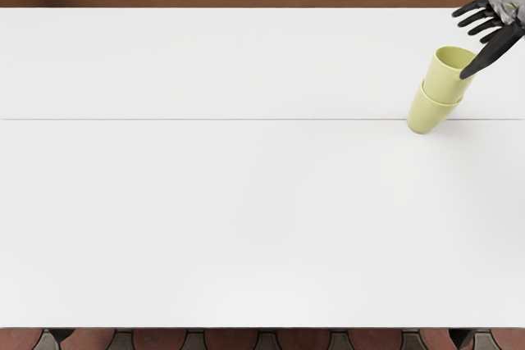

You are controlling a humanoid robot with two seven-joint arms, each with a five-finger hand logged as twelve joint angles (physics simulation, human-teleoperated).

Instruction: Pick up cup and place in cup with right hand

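Pointing mouth upward, the upper cup stands upright in the lower cup.

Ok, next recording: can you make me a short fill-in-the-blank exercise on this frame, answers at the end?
The upper cup sits partly ____ the lower cup. Both cups stand on a table whose top is ____ in color. The hand comes in from the picture's ____ edge. Its fingers are spread and hold ____.

Missing words: inside; white; right; nothing.
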